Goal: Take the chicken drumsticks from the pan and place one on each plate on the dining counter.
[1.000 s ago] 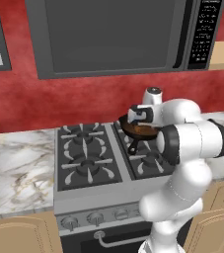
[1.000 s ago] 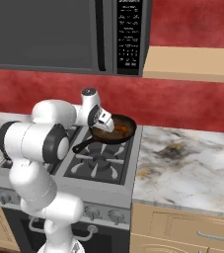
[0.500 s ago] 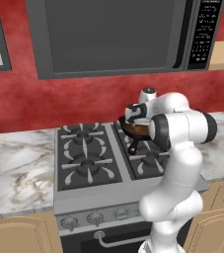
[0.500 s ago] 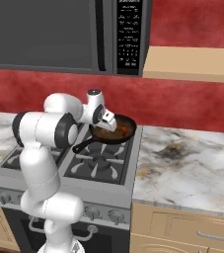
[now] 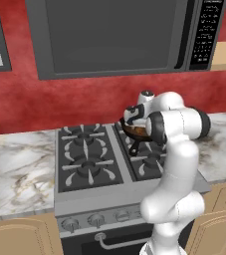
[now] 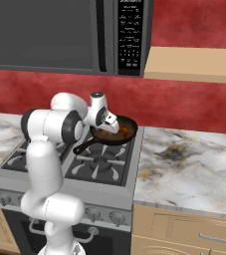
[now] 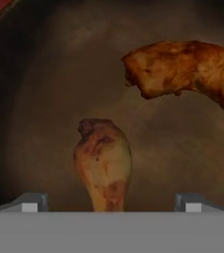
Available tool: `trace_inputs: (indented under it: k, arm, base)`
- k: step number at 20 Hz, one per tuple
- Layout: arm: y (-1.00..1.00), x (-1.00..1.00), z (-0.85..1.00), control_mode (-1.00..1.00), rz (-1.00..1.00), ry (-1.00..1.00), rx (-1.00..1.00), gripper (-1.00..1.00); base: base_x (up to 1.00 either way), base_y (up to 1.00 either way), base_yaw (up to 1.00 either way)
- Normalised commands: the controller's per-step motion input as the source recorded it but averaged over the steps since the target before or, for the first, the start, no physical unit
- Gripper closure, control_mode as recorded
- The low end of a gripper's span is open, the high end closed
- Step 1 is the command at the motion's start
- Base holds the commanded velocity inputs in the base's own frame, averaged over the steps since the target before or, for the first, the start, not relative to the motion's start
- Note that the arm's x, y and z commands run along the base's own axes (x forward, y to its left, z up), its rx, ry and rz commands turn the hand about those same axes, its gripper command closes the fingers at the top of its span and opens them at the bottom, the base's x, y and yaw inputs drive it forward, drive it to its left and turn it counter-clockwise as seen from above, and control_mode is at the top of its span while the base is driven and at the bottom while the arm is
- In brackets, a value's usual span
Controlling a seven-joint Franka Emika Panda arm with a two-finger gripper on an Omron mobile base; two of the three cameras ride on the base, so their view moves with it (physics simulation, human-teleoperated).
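Grey-tipped and spread wide, your claw [image 7: 108,202] is hovering in the cast-iron pan [image 7: 44,94], pinching nothing. You are straddling the nearer chicken drumstick [image 7: 103,165], which is lying between the fingertips [image 7: 30,202], lined up for a close. Beyond it and off to one side, the second drumstick [image 7: 187,69] is resting apart. Outward, the pan is sitting on the stove's [image 5: 87,159] rear burner.

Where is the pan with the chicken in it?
The pan sits on the stove's back right burner, below the microwave, its handle pointing front-left. The open gripper hangs just over a drumstick inside.
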Motion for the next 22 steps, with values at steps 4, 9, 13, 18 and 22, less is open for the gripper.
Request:
trace_inputs:
  k: [4,9,13,18,22]
  arm:
    - [-0.02,0.17,-0.17,-1.00,0.00,0.00,0.00,-1.00]
    - [0.00,0.15,-0.17,-1.00,0.00,0.00,0.00,-1.00]
    - [0.00,0.01,-0.18,-1.00,0.00,0.00,0.00,-1.00]
    - [0.00,0.00,-0.18,-1.00,0.00,0.00,0.00,-1.00]
    - [0.00,0.00,-0.17,-1.00,0.00,0.00,0.00,-1.00]
  base:
    - [0.00,0.00,0.00]
    - [0.00,0.00,0.00]
    - [0.00,0.00,0.00]
    - [0.00,0.00,0.00]
    - [0.00,0.00,0.00]
